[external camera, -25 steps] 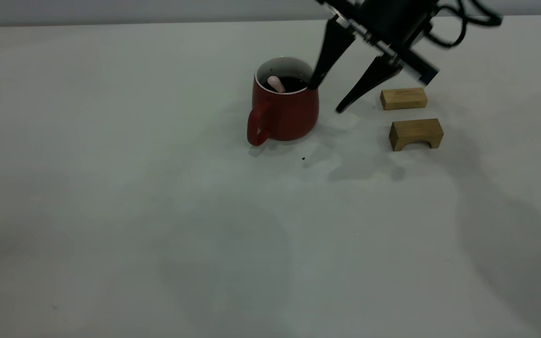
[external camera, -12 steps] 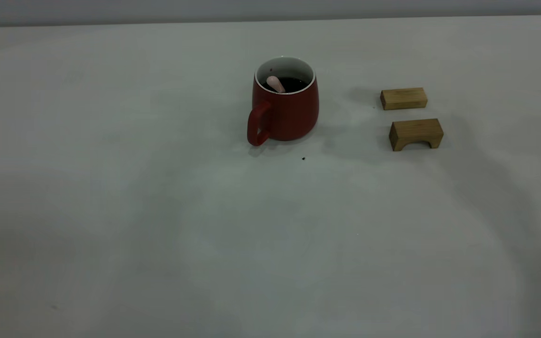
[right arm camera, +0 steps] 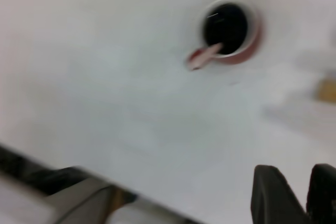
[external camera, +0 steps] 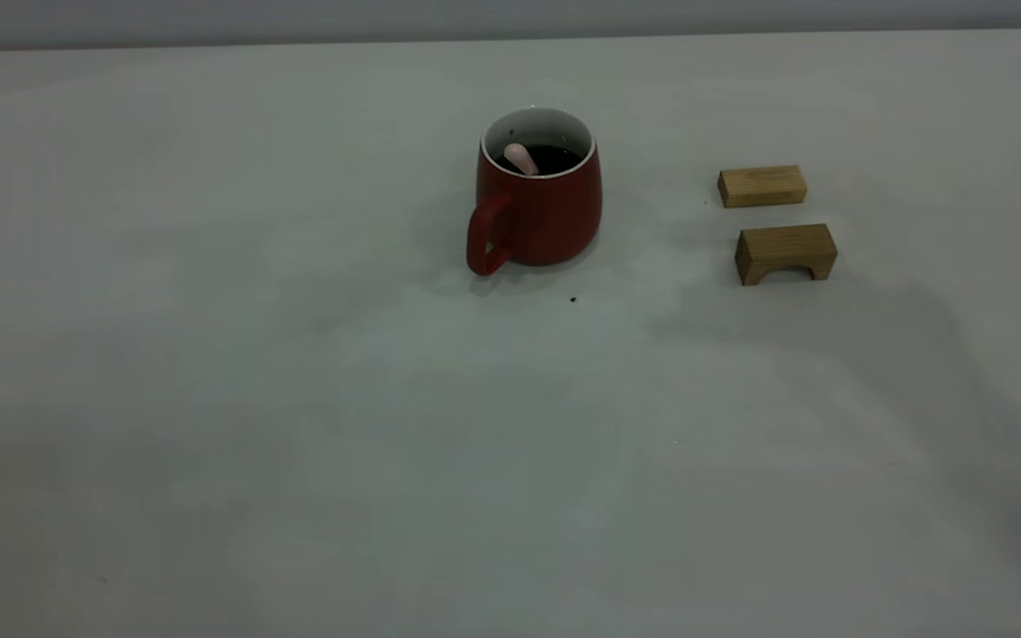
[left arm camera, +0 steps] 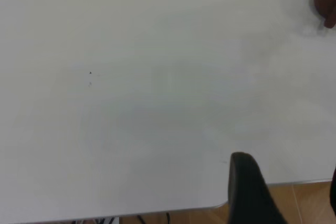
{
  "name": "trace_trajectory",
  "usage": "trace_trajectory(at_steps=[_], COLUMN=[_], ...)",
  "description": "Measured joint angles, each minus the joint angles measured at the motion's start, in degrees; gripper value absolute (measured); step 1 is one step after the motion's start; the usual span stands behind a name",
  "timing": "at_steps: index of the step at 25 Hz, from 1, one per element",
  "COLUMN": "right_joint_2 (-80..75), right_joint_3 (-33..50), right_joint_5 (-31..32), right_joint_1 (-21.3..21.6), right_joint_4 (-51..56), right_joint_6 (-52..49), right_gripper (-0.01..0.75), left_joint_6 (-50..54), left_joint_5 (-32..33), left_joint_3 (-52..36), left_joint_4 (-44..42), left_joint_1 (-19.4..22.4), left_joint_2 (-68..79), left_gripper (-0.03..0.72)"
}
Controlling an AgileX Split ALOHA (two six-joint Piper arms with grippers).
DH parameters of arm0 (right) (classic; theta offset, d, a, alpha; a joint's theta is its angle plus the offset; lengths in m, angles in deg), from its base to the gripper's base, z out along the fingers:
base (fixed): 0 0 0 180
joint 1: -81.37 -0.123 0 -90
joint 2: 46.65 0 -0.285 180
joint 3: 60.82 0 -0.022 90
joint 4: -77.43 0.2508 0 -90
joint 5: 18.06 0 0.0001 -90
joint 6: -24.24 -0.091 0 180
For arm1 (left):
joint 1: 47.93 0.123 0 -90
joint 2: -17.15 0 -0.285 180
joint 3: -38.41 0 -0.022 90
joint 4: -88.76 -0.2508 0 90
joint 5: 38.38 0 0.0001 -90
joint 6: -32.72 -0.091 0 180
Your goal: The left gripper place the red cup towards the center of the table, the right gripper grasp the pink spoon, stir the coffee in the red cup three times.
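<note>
Right tool (right arm camera: pixel 294 195): absent from the exterior view; in its own wrist view two dark fingers stand close together with a narrow gap and nothing between them, high over the worktop (external camera: pixel 298 425) and well apart from the cup. They are not fully closed.
Left tool (left arm camera: pixel 252 187): out of the exterior view; its wrist view shows one dark finger near the worktop's edge, holding nothing that can be seen; how far it is open cannot be told.
Red cup (external camera: pixel 537 190): upright near the centre of the worktop, handle turned toward the camera and slightly left.
Pink spoon (external camera: pixel 521 159): standing free in the cup, pale handle leaning on the rim, bowl sunk in the coffee (external camera: pixel 555 158).
Wooden blocks: a plain bar (external camera: pixel 761 186) and an arched piece (external camera: pixel 785 252) lie to the right of the cup, apart from it.
Change: a second ago the right tool hung spread at the cup's right rim; half a second ago it was gone from the exterior view, and it remains out.
Reading: the spoon is released and both arms are clear, so the stirring appears finished; the stir count cannot be confirmed here.
</note>
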Motion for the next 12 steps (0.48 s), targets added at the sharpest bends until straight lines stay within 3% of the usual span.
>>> trace_trajectory(at_steps=[6,12], right_joint_2=[8.33,26.46], right_joint_3=[5.96,23.52], right_joint_5=[0.07,0.07], right_joint_1=[0.0,0.0], right_joint_4=[-13.27,-21.91], right_joint_6=[0.0,0.0], right_gripper=[0.209,0.217], left_joint_6=[0.0,0.0], left_joint_5=[0.0,0.0], left_joint_3=[0.0,0.0], left_joint_4=[0.0,0.0], left_joint_1=[0.0,0.0], left_joint_2=[0.0,0.0], left_gripper=[0.446,0.446])
